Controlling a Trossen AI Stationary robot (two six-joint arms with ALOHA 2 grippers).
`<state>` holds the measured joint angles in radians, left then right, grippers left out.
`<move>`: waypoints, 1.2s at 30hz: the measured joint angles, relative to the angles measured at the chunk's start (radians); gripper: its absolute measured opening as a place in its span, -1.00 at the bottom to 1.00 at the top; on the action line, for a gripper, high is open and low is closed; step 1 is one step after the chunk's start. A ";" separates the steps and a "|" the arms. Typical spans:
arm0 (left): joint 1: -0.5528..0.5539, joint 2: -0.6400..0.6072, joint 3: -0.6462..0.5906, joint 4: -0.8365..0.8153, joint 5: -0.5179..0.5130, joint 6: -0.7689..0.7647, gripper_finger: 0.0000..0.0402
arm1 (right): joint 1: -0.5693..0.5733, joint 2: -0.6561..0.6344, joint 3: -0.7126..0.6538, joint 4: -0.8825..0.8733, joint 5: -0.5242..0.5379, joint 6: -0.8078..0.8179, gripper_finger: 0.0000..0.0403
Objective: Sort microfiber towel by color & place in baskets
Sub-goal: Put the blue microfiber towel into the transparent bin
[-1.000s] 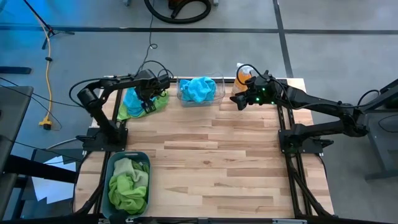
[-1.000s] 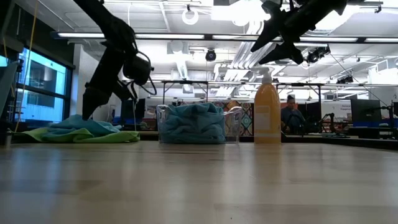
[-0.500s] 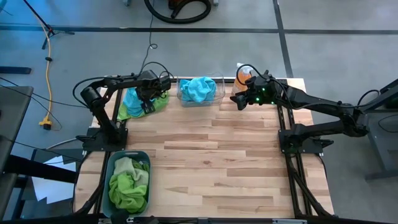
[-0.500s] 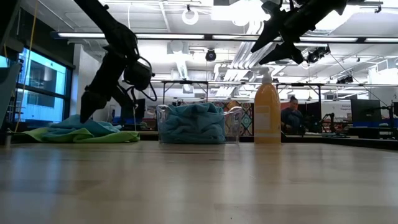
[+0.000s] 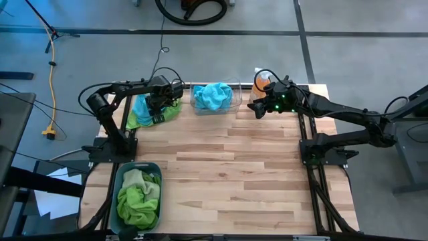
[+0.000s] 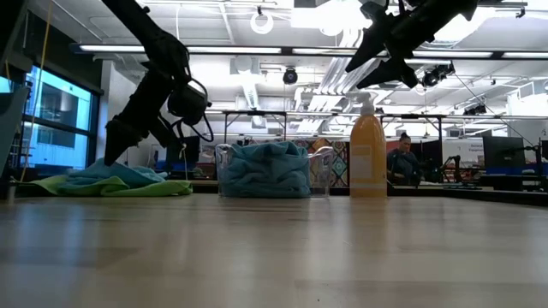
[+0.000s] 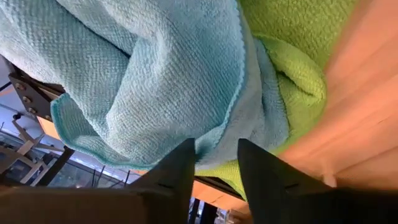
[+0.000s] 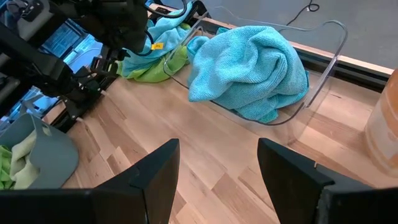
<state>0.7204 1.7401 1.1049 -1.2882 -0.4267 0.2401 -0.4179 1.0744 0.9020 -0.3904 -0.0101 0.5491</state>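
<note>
- Spanning the scene: pale wood plank table (image 5: 227, 174), grey floor around
- left gripper (image 7: 214, 163) fingers narrowly parted over blue towel (image 7: 143, 68)
- right gripper (image 5: 257, 107) open, raised far right

The towels (image 7: 155, 81) are nubbly matt cloth, the table (image 5: 234, 174) pale planked wood, one basket (image 8: 323, 68) clear glossy plastic

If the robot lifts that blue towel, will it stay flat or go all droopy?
Probably droopy: the blue towel already lies in soft folds over the green towel. It looks light and fuzzy, so the left tool should pinch it without slipping. It might drag the green one along.
</note>
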 joint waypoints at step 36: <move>-0.049 -0.217 1.053 -0.016 0.073 -0.033 -1.00 | 0.000 0.000 0.000 0.133 0.036 -0.034 0.07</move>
<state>0.6717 1.5230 2.1583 -1.3039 -0.3540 0.2075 -0.4179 1.0746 0.9020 -0.2578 0.0257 0.5156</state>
